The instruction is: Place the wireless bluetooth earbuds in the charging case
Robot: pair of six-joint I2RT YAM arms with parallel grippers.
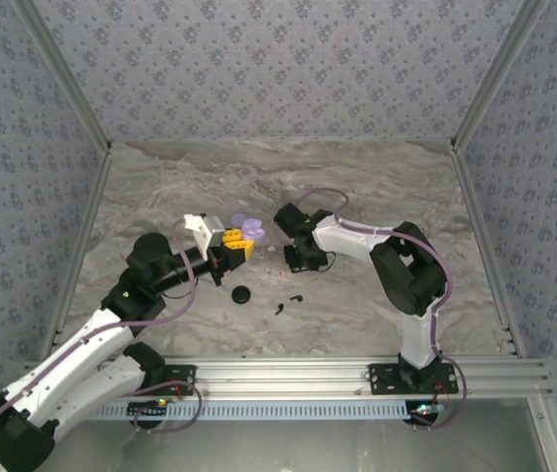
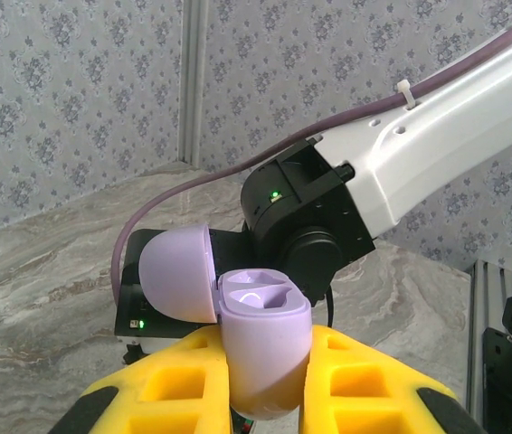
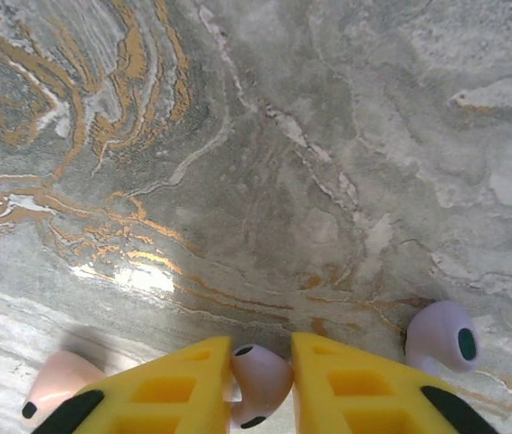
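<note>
**Between the right claw's fingers, a lilac bud is taken up for the case**

Between the yellow fingers of the right claw (image 3: 260, 344), low over the tabletop (image 3: 265, 154), sits one lilac earbud (image 3: 258, 378). Both fingers stand against its sides with no gap showing, so I read the claw as closing on it, though the bottom edge of the wrist view cuts the grip off. Just outside one finger lies another lilac earbud (image 3: 446, 334), and outside the other a pinkish earbud (image 3: 57, 380), both apart from the claw.

The left claw (image 2: 265, 384) is clamped on the lilac charging case (image 2: 263, 348), which stands between its fingers and rises past their tips. The case's lid (image 2: 176, 273) is swung open to one side. From above, this claw (image 1: 241, 243) is held off the tabletop, near the right claw (image 1: 303, 258).

The step in hand looks to be the pick-up, with no bud yet in the case. The next move calls for lifting the bud clear of its neighbours, carrying it over the case and lining its stem up with a socket.

The bud's rounded head points away from the wrist, and its long axis seems to run along the fingers. The case's long axis also runs along its fingers, mouth facing the wrist camera
</note>
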